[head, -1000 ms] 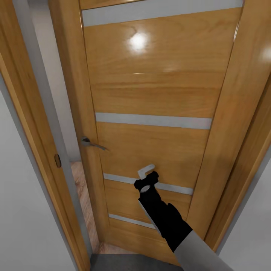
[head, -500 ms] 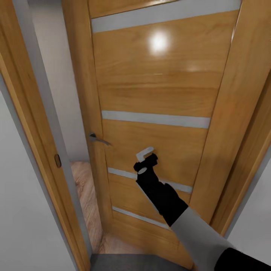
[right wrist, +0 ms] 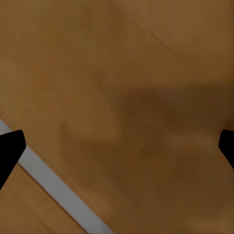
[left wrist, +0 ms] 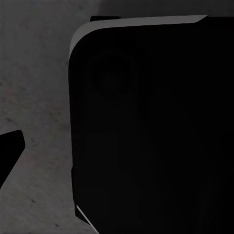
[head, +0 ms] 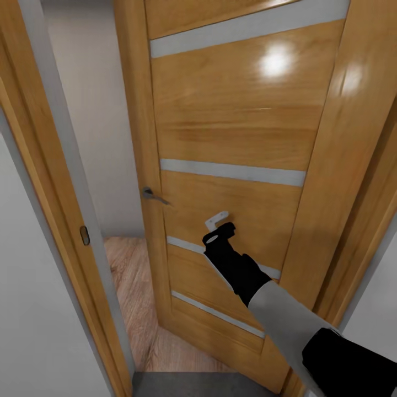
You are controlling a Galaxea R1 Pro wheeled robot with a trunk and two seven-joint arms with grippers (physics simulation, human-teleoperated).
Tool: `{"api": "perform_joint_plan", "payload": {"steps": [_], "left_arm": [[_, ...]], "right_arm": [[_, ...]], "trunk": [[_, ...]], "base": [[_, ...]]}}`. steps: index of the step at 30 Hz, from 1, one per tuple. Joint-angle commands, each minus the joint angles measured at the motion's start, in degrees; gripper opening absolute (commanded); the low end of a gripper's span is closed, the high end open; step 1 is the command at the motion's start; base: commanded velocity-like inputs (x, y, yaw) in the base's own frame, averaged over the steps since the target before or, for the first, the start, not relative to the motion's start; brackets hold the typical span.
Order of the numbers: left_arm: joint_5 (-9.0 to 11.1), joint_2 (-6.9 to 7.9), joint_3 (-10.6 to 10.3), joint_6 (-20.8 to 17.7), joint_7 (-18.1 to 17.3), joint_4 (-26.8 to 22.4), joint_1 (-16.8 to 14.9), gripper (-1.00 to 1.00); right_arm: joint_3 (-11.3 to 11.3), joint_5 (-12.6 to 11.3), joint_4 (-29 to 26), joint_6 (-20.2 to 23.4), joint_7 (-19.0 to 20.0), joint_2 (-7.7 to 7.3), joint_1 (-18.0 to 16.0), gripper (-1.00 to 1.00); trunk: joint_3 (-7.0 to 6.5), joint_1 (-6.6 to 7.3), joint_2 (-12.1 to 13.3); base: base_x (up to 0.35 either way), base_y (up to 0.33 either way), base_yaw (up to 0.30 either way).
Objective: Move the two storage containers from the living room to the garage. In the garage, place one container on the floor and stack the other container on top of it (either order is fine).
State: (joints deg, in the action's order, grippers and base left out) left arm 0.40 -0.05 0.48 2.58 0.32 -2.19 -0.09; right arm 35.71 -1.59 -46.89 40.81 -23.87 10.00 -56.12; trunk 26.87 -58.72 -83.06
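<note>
The two storage containers are out of view. An orange-brown wooden door (head: 231, 127) with grey stripes stands partly open in front of me. My right gripper (head: 219, 230) is pressed against the door's lower half, to the right of its metal handle (head: 154, 196). In the right wrist view the right gripper (right wrist: 117, 146) is open, its fingertips (right wrist: 9, 148) far apart with door wood between them. My left gripper (left wrist: 117, 146) hangs over the dark grey concrete floor (left wrist: 39, 97), one fingertip (left wrist: 9, 148) at the picture's edge and the rest lost against a black robot part.
The door frame (head: 49, 182) stands at the left, with a white wall (head: 27, 309) beside it. Through the gap lies light wood-plank flooring (head: 132, 292) and a pale wall behind. Grey concrete (head: 193, 383) shows at my base. Another frame post (head: 358, 165) is at the right.
The door has swung further open, away from me, and the gap at its left has widened. My right arm has stretched forward with it.
</note>
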Motion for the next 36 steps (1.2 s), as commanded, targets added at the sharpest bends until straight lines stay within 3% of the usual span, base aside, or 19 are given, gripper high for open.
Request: {"api": "perform_joint_plan", "payload": {"steps": [1, 8, 16, 23, 36], "left_arm": [[0.04, -0.01, 0.05, 0.14, 0.03, -0.04, 0.00, 1.00], [0.03, 0.04, 0.03, 0.14, 0.03, -0.01, 0.00, 1.00], [0.02, 0.03, -0.03, 0.14, 0.03, -0.02, 0.00, 1.00], [0.04, 0.05, -0.04, 0.14, 0.03, -0.01, 0.00, 1.00], [0.04, 0.13, -0.04, 0.14, 0.09, -0.01, 0.00, 1.00]], "right_arm": [[0.07, -0.12, 0.07, 0.44, -0.47, 0.00, -0.07, 1.00], [0.06, 0.04, -1.07, 0.77, -0.47, 0.00, -0.12, 1.00], [-0.02, -0.23, -7.08, 2.27, -0.07, 0.00, -0.13, 1.00], [-0.02, -0.25, -7.68, 4.68, 0.15, 0.00, -0.13, 1.00], [-0.03, -0.29, -7.73, 4.82, 0.24, 0.00, -0.12, 1.00]], "trunk": [[0.06, 0.00, -0.02], [0.06, 0.00, -0.02], [0.06, 0.00, -0.02], [0.06, 0.00, -0.02], [0.06, 0.00, -0.02]], "base": [[0.000, 0.000, 0.000], [0.000, 0.000, 0.000], [0.000, 0.000, 0.000], [0.000, 0.000, 0.000], [0.000, 0.000, 0.000]]}}
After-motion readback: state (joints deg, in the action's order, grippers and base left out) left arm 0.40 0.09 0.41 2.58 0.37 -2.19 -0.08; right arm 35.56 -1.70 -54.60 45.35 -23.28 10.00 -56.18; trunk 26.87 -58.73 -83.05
